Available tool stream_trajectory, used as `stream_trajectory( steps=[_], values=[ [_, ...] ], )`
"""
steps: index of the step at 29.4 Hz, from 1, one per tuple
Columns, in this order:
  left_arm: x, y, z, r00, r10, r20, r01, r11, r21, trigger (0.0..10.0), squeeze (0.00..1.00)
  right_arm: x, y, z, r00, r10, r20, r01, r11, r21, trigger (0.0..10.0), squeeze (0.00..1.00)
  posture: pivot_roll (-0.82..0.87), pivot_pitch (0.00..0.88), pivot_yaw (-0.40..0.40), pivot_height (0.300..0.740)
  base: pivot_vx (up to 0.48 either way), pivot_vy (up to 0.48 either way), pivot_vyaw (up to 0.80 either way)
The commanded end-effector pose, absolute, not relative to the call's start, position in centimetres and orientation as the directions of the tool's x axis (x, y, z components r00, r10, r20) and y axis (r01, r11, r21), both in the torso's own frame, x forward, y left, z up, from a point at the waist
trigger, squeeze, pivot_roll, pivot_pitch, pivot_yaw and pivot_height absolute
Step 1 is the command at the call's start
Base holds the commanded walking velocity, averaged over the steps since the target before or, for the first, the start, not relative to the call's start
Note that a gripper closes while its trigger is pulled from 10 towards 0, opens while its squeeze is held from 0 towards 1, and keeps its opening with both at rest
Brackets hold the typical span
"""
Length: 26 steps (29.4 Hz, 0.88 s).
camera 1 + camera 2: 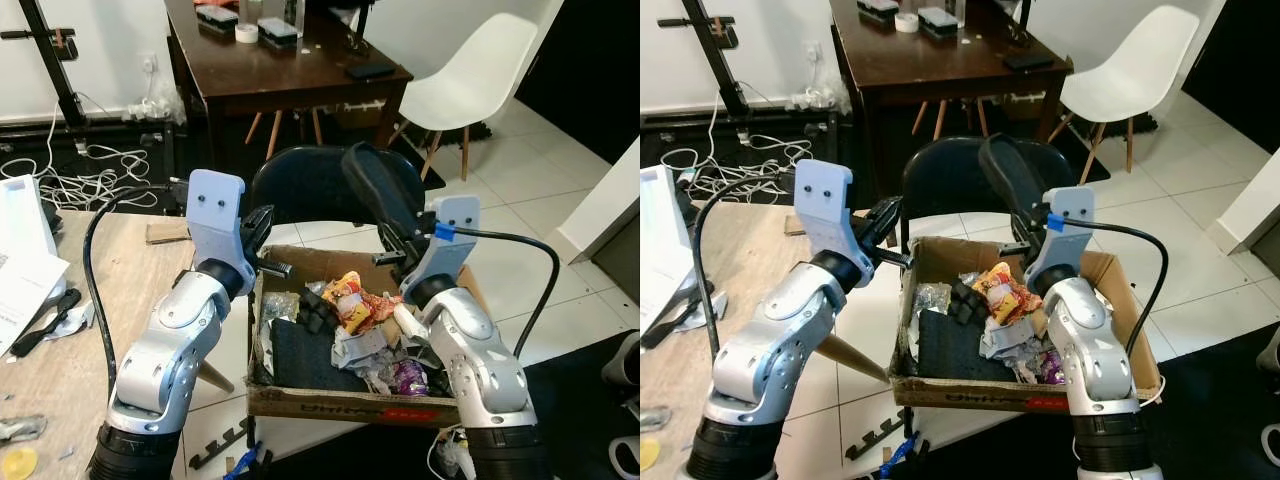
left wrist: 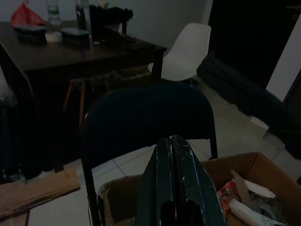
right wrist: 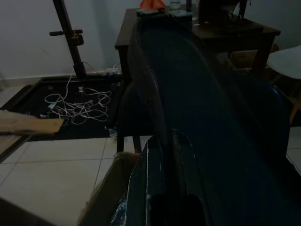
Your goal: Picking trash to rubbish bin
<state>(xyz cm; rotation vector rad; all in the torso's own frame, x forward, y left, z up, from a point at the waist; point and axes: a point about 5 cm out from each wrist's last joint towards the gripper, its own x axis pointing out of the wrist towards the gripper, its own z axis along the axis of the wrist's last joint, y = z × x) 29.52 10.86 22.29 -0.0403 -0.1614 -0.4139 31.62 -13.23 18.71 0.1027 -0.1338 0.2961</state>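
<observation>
From the head views, our right tool [image 1: 392, 238] grips a dark curved sheet [image 1: 375, 190] above the cardboard box [image 1: 350, 405] of trash, while our left tool [image 1: 268, 243] hangs closed and empty at its rim. In the left wrist view that pinch shows empty. In the right wrist view, the sheet [image 3: 197, 94] looks stiff; we judge it could snag on the chair [image 1: 300, 185] or slip outside the box.
</observation>
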Motion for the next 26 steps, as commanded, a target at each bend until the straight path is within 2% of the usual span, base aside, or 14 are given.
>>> stream_trajectory(
  steps=[1,7,18,26],
  values=[
    [29.4,10.9,22.0,0.907,-0.393,0.154,0.396,0.918,0.007,10.0,0.00,31.6,-13.6,17.7,0.953,0.283,0.109,-0.293,0.952,0.090,10.0,0.00,0.17,0.092,-0.047,0.740,0.000,0.000,0.00],
    [29.8,11.2,21.2,0.919,-0.382,0.102,0.378,0.924,0.054,10.0,0.00,31.7,-14.6,14.6,0.962,0.273,0.003,-0.272,0.957,0.103,10.0,0.00,0.17,0.098,-0.032,0.740,0.000,0.000,0.00],
    [30.4,11.2,20.7,0.927,-0.368,0.068,0.360,0.927,0.101,10.0,0.00,32.6,-17.1,13.9,0.980,0.199,-0.010,-0.198,0.977,0.080,10.0,0.00,0.17,0.101,-0.023,0.740,0.000,0.000,0.00],
    [30.9,11.3,20.9,0.932,-0.359,0.051,0.351,0.929,0.115,10.0,0.00,33.3,-17.9,12.3,0.976,0.211,-0.053,-0.204,0.972,0.119,10.0,0.00,0.20,0.111,0.005,0.740,0.000,0.000,0.00]
  ],
)
